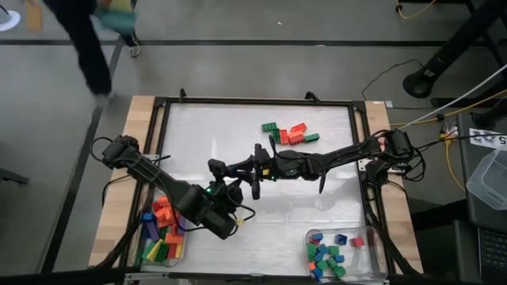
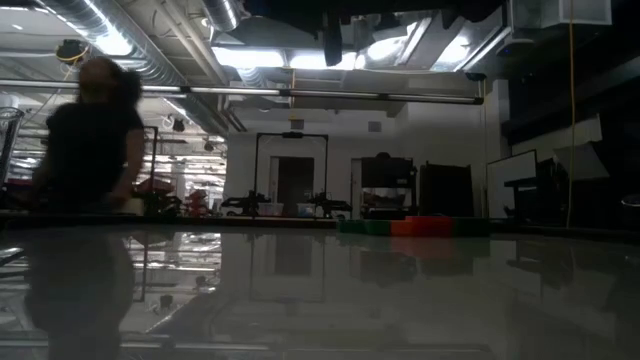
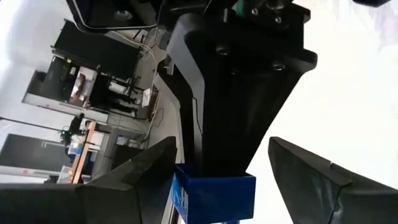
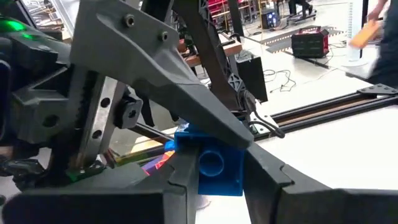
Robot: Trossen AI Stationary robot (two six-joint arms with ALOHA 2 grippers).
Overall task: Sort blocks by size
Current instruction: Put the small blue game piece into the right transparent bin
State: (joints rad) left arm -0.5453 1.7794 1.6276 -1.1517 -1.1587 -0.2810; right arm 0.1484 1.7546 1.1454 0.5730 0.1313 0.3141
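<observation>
Centre of the high view: the right gripper (image 4: 219,163) is closed on 1 blue block (image 4: 214,169) above the table (image 1: 317,198), 1 finger on each side wall. The left gripper (image 3: 222,149) stands around the same block with its 2 fingers spread wide and clear of it. The brick is probably light, rigid and smooth, so flat side walls are likely the best places to take hold. Lower corners: 2 trays, the left tray (image 1: 184,255) and the right tray (image 1: 372,265), hold mixed blocks. Upper centre: the loose blocks (image 1: 289,133) lie clustered.
</observation>
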